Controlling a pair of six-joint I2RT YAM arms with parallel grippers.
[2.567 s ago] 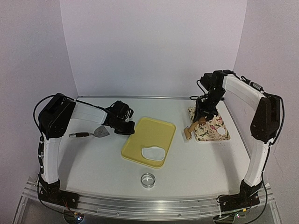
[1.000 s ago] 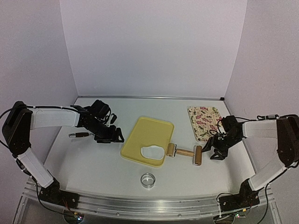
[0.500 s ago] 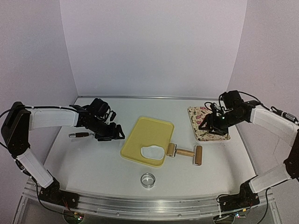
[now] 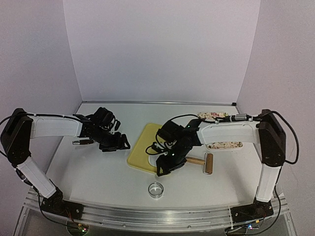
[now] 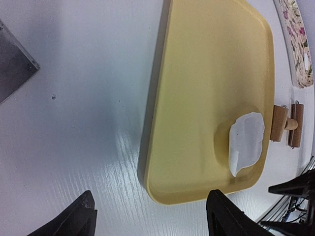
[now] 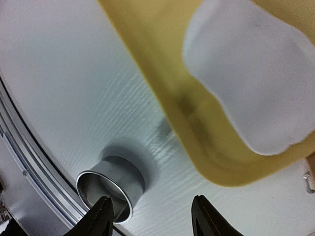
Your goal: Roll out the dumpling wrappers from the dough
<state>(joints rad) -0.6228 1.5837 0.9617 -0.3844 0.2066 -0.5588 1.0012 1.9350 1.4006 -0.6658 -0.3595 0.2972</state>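
A: Top view: right pincer (image 4: 169, 167) is hung over the board's (image 4: 157, 135) near corner; left pincer (image 4: 118, 146) is held wide, left of it.
B: Left wrist: dough (image 5: 246, 142) is seen flat in that corner, pin (image 5: 284, 124) just beyond.
A: Right wrist: pincer's spread, nothing held, cutter (image 6: 110, 189) near one tip. It should be gripped squarely across the rim, I'd say.

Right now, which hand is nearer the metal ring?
The right hand, beside the yellow tray, close to the ring; the left hand is farther, left of the tray.
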